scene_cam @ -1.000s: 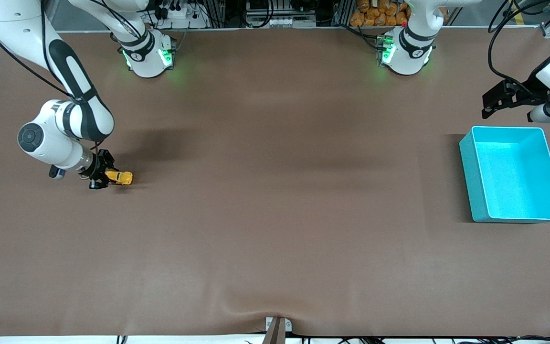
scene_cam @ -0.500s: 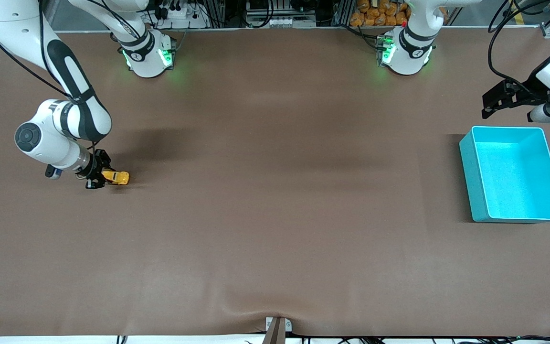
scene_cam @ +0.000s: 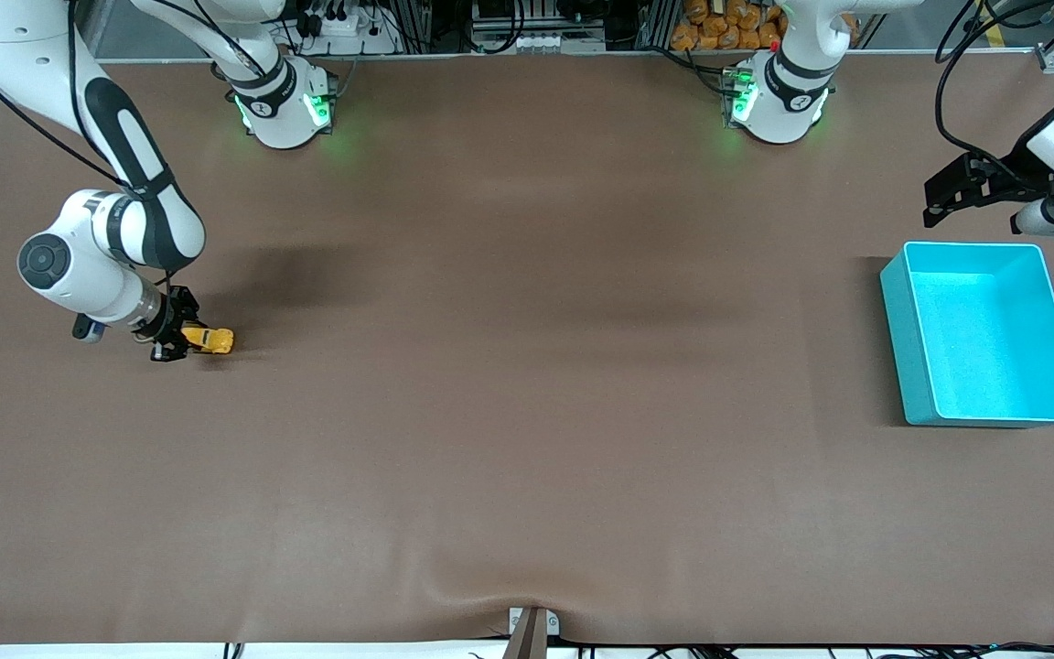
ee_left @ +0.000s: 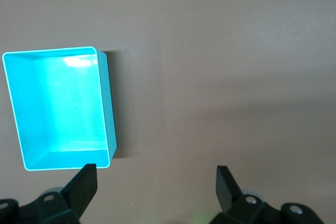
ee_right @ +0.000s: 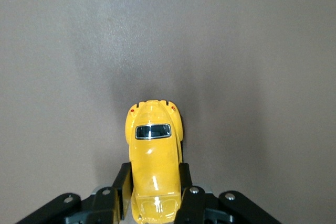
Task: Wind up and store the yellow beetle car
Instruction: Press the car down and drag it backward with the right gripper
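Observation:
The yellow beetle car (scene_cam: 209, 340) rests on the brown table near the right arm's end, and it shows in the lower middle of the right wrist view (ee_right: 154, 156). My right gripper (scene_cam: 177, 339) is shut on the car, its fingers (ee_right: 124, 184) pressed on both sides of the body, down at the table surface. The teal bin (scene_cam: 984, 334) stands empty near the left arm's end; it shows in the left wrist view (ee_left: 58, 108) too. My left gripper (scene_cam: 943, 197) is open and empty, and the arm waits up in the air just past the bin's edge nearest the robots' bases.
The brown table mat (scene_cam: 527, 366) stretches wide between the car and the bin. A small metal bracket (scene_cam: 532, 627) sits at the table's edge nearest the front camera. The two arm bases (scene_cam: 285, 101) stand along the edge farthest from it.
My right gripper has dragged the yellow car along the table toward the right arm's side, still shut on it. The left arm has not moved.

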Controlling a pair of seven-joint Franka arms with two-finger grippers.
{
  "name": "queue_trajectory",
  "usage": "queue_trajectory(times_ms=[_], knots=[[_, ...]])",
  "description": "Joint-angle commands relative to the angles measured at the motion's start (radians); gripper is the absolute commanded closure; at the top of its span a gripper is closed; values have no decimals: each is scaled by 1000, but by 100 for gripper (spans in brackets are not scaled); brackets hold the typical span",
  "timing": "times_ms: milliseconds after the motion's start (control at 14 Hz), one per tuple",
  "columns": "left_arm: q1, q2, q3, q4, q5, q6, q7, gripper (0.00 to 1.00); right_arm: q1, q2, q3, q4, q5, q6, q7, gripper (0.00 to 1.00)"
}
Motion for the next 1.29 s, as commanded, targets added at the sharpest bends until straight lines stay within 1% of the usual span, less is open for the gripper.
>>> queue_trajectory(times_ms=[0, 643, 929, 1214], knots=[[12, -12, 0, -1, -23, 6, 24, 0, -27, 102, -7, 34, -34, 59, 2, 83], [12, -11, 3, -1, -23, 6, 24, 0, -107, 130, -6, 57, -141, 85, -7, 84], [12, -9, 3, -1, -23, 6, 24, 0, -154, 131, -4, 75, -144, 84, -77, 84], [12, -9, 3, 0, -23, 7, 24, 0, -177, 134, -4, 88, -144, 84, -111, 86]])
